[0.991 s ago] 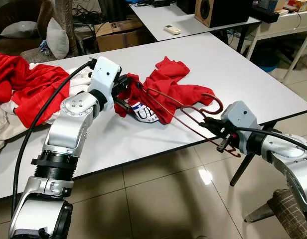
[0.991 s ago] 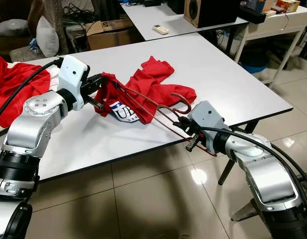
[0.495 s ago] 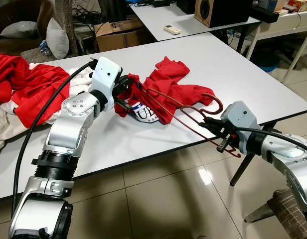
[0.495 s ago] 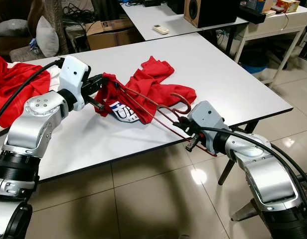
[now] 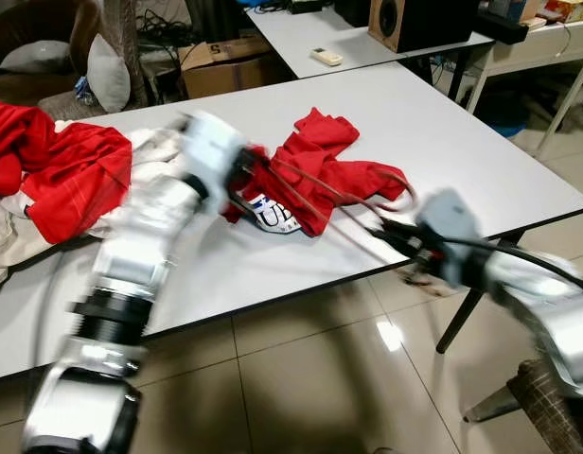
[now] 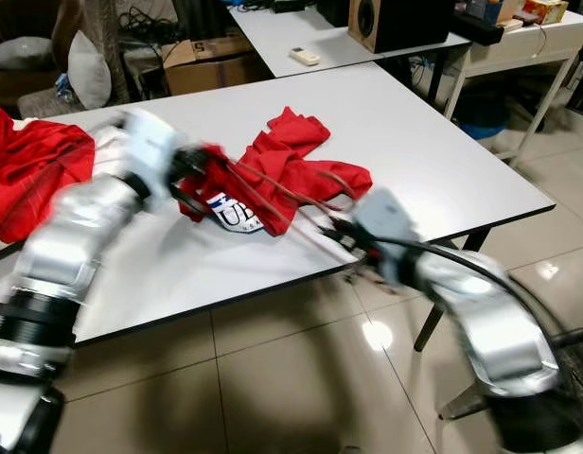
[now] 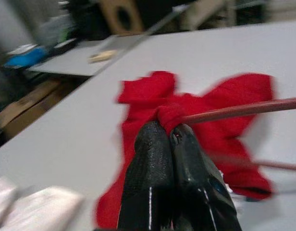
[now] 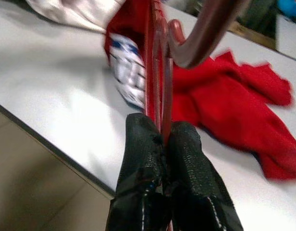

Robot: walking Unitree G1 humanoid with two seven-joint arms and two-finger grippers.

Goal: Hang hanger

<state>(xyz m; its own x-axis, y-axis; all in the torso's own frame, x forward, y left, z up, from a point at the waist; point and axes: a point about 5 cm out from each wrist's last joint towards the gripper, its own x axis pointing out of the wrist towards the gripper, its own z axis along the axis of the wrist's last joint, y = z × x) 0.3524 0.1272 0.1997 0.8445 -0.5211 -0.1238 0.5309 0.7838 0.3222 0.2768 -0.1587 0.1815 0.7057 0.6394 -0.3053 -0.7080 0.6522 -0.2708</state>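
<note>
Left eye view: the dark red wire hanger spans both blurred arms, threaded into the crumpled red shirt with a white printed patch on the white table.
Right eye view: a heap of red and white clothes sits at the table's far left; a speaker and remote lie on the desk behind.
Left wrist view: left gripper – clenched on shirt cloth where the hanger enters.
Right wrist view: right gripper – 2 fingers clamped on the hanger below its hook.
Risk: I judge the shirt could slide off, or the table edge catch the hanger – both arms blur.
</note>
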